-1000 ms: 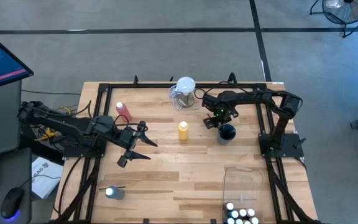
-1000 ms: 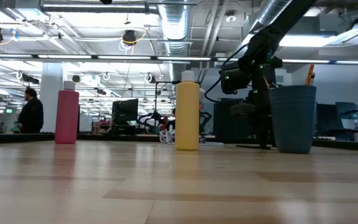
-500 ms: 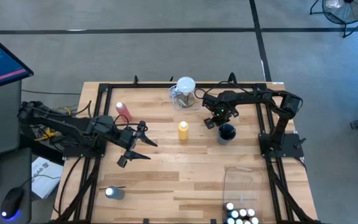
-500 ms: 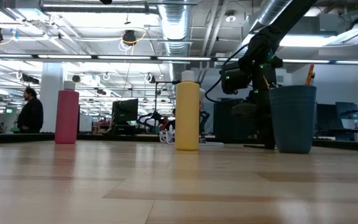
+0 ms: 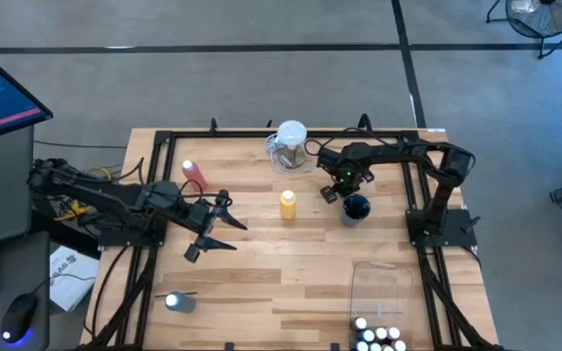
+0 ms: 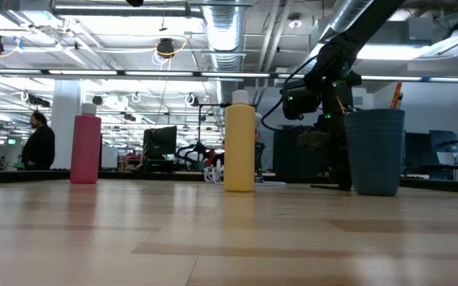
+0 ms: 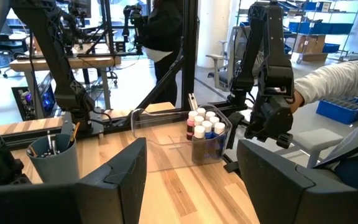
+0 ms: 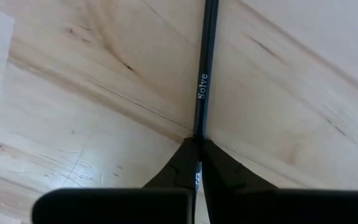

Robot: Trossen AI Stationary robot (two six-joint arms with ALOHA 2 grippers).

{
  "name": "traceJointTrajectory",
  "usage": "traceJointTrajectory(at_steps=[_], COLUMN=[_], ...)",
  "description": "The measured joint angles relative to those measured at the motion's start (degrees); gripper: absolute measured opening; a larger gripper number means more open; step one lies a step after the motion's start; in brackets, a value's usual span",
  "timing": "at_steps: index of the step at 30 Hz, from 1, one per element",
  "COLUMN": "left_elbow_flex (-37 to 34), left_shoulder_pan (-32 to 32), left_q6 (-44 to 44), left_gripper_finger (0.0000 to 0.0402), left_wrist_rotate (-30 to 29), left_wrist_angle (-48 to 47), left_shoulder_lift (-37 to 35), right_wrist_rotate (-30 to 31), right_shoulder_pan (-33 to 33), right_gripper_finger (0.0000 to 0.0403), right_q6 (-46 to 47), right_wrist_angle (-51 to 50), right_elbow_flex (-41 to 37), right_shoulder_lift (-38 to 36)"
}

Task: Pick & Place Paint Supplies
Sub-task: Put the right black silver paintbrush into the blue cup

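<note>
Right wrist view, right pincer (image 8: 199,149) pointing down, clamped on paintbrush (image 8: 204,74), left pincer (image 5: 218,224) apart.

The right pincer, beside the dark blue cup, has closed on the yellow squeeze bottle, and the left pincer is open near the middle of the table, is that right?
Not quite. The right pincer is shut on a thin dark paintbrush, not the yellow squeeze bottle, as the right wrist view shows. The rest holds: it is beside the dark blue cup, and the left pincer is open near the middle of the table.
</note>
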Motion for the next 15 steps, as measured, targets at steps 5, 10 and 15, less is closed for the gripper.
traceJointTrajectory(at_steps=[5, 10, 15], left_elbow_flex=[0.0, 0.0, 0.0], left_shoulder_pan=[0.0, 0.0, 0.0], left_q6=[0.0, 0.0, 0.0], left_gripper_finger=[0.0209, 0.0209, 0.0209], left_wrist_rotate=[0.0, 0.0, 0.0], left_wrist_angle=[0.0, 0.0, 0.0], left_shoulder_lift=[0.0, 0.0, 0.0], right_wrist_rotate=[0.5, 0.5, 0.5], right_shoulder_pan=[1.1, 1.9, 2.2], right_gripper_finger=[0.0002, 0.0001, 0.0001], right_q6=[-1.0, -1.4, -1.4], right_wrist_angle=[0.5, 1.2, 1.2], right_elbow_flex=[1.8, 3.4, 3.6], right_shoulder_lift=[0.3, 0.3, 0.3])
